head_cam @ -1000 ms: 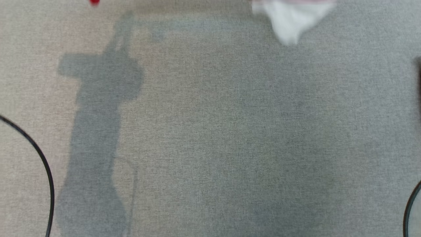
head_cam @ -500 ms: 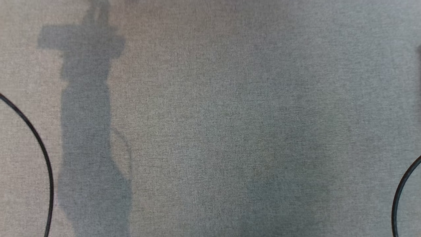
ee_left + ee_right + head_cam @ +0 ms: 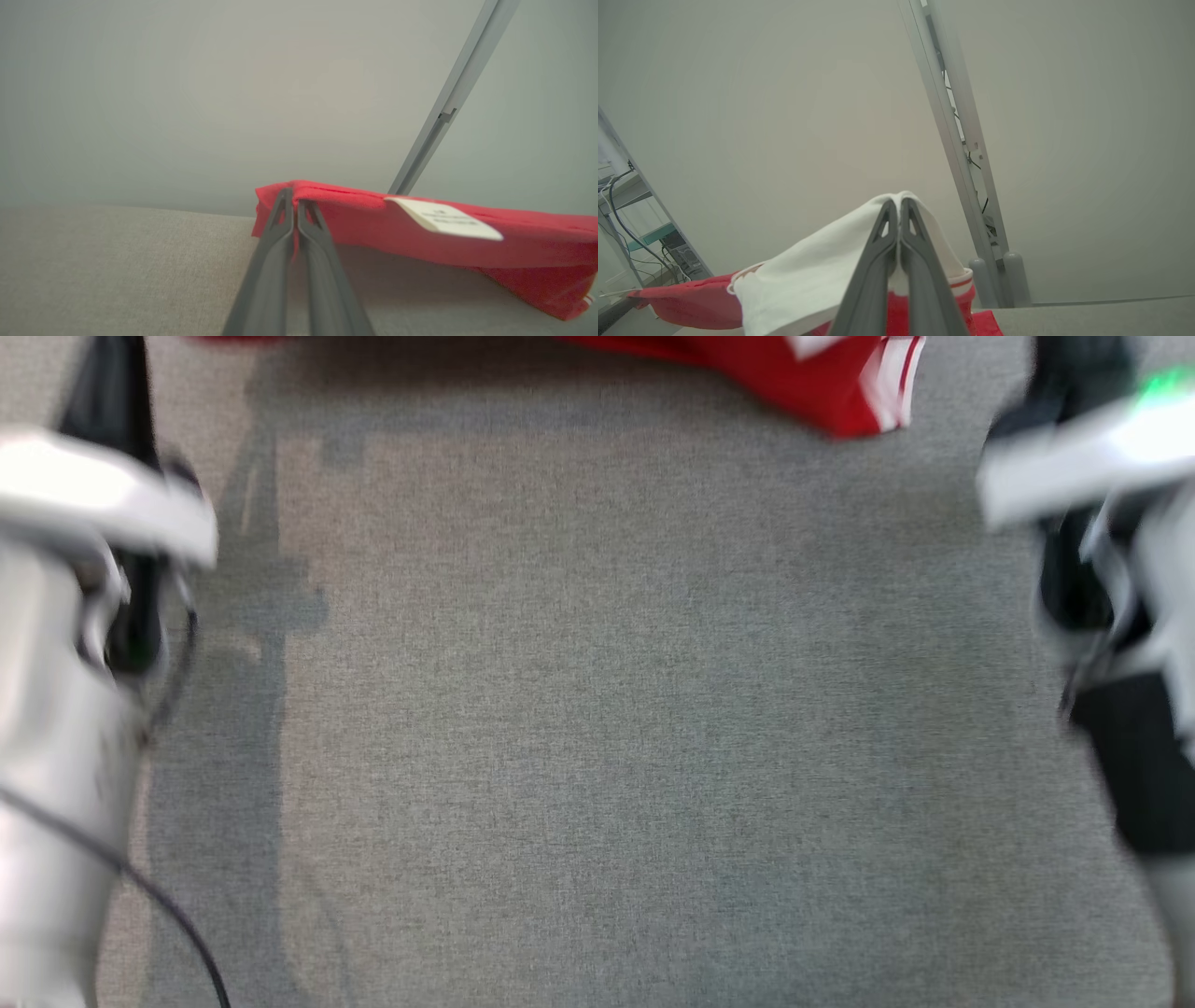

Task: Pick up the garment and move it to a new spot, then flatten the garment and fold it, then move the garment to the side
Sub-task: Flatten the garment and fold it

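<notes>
The garment [image 3: 803, 383] is red with white parts and striped trim. It is held at the far side of the table [image 3: 597, 728], along the top edge of the head view, between the two arms. That view is blurred and cuts off most of the cloth.

The left wrist view shows the left gripper [image 3: 295, 198] with its jaws closed on a folded red edge. From there the red fabric stretches away to the right, raised above the table with a shadow beneath it. A white label [image 3: 444, 219] lies on top of the fabric. The fabric's far end sags lower, and whether it touches the table cannot be told.

The right wrist view shows the right gripper [image 3: 898, 201] with its jaws pinched together on a white part of the garment. This part drapes over the fingers, with a red stripe near its hem and more red cloth below and to the left.

In the head view the left forearm [image 3: 56, 728] and the right forearm [image 3: 1120, 597] are pale and blurred, standing at either edge. A green light [image 3: 1162, 383] glows on the right arm, and a thin black cable [image 3: 159, 905] runs beside the left.

The table has a grey woven cover crossed by soft shadows. Behind it is a plain pale wall [image 3: 187, 93]. A slanted grey metal post [image 3: 448, 107] shows in the left wrist view. The right wrist view shows a metal upright [image 3: 952, 140] with wiring on it, and at its far left a shelf [image 3: 640, 233] with cables and equipment.
</notes>
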Available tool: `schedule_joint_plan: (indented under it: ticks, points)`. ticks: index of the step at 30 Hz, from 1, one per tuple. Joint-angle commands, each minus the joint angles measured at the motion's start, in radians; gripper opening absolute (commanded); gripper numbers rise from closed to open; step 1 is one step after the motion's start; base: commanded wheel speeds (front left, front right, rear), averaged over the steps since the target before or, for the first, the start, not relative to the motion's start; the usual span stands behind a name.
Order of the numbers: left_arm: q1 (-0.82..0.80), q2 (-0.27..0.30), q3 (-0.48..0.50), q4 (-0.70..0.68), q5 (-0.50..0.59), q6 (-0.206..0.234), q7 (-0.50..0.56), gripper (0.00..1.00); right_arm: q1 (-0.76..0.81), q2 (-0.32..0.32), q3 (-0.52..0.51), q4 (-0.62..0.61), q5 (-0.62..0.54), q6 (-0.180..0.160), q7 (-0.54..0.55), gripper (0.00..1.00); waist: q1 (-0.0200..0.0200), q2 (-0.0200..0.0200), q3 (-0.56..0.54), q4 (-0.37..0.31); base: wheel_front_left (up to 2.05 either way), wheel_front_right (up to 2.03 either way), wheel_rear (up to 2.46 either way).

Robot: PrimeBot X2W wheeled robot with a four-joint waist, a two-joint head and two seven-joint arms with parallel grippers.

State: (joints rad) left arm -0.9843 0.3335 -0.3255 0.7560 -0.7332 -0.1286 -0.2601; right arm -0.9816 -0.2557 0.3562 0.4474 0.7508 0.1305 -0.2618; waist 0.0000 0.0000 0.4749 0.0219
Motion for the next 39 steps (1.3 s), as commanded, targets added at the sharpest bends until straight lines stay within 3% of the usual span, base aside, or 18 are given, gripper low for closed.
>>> schedule_joint_plan:
  ticks: [1, 9, 18, 19, 32, 39]
  points:
    - [0.097, 0.011, 0.025, -0.066, 0.005, 0.014, -0.004, 0.0, 0.105, 0.003, -0.015, -0.044, 0.007, 0.001, -0.005, 0.0, 0.0, 0.0, -0.017, -0.004, 0.0, 0.0, 0.0]
    - [0.56, 0.046, 0.059, -0.374, 0.04, 0.107, 0.006, 0.0, 0.568, 0.04, -0.096, -0.219, 0.038, 0.0, -0.005, 0.0, 0.0, 0.0, -0.106, -0.011, 0.0, 0.0, 0.0]
    - [0.922, 0.133, 0.079, -0.704, 0.035, 0.284, 0.14, 0.0, 0.956, 0.052, -0.191, -0.443, 0.01, 0.0, 0.127, 0.0, 0.0, 0.0, -0.204, -0.02, 0.0, 0.0, 0.0]
    - [0.922, 0.133, 0.079, -0.704, 0.035, 0.284, 0.14, 0.0, 0.956, 0.052, -0.191, -0.443, 0.01, 0.0, 0.127, 0.0, 0.0, 0.0, -0.204, -0.02, 0.0, 0.0, 0.0]
    - [1.258, 0.243, 0.152, -1.052, 0.017, 0.499, 0.326, 0.0, 1.346, 0.169, -0.381, -0.871, -0.103, 0.0, 0.501, 0.0, 0.0, 0.0, -0.305, -0.027, 0.0, 0.0, 0.0]
    - [1.303, 0.276, 0.153, -1.139, 0.021, 0.537, 0.387, 0.0, 1.386, 0.196, -0.412, -0.941, -0.122, 0.0, 0.605, 0.0, 0.0, 0.0, -0.312, -0.024, 0.0, 0.0, 0.0]
